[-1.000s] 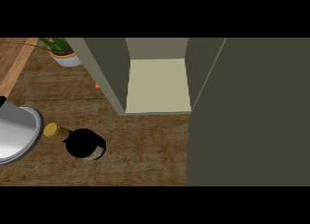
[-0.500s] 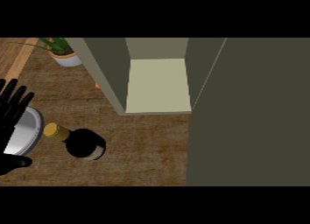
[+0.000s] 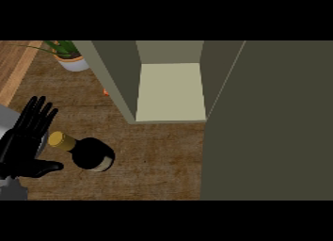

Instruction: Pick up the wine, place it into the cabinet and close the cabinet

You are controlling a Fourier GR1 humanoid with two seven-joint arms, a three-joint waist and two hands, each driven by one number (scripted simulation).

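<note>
1. My left hand [image 3: 23,143] has come further in from the 8 o'clock corner over the last second; earlier it was absent, then only at the edge. Its fingers are straight and spread wide, thumb out, holding nothing.
2. The wine [image 3: 86,151] stands where it stood before, upright on the counter [image 3: 155,160], gold cap toward 10 o'clock. It sits just at 3 o'clock of my palm, the thumb below it; I can't tell if they touch.
3. I read this as the approach to the grasp, with nothing lifted yet.
4. My right hand is out of sight.
5. The cabinet [image 3: 170,92] is open at 12 o'clock, its pale shelf bare, and its door [image 3: 273,122] fills the 3 o'clock side.
6. Open counter lies between bottle and shelf. The left cabinet wall edge is the thing to clear, and a potted plant [image 3: 68,56] sits at 11 o'clock, well apart.
</note>
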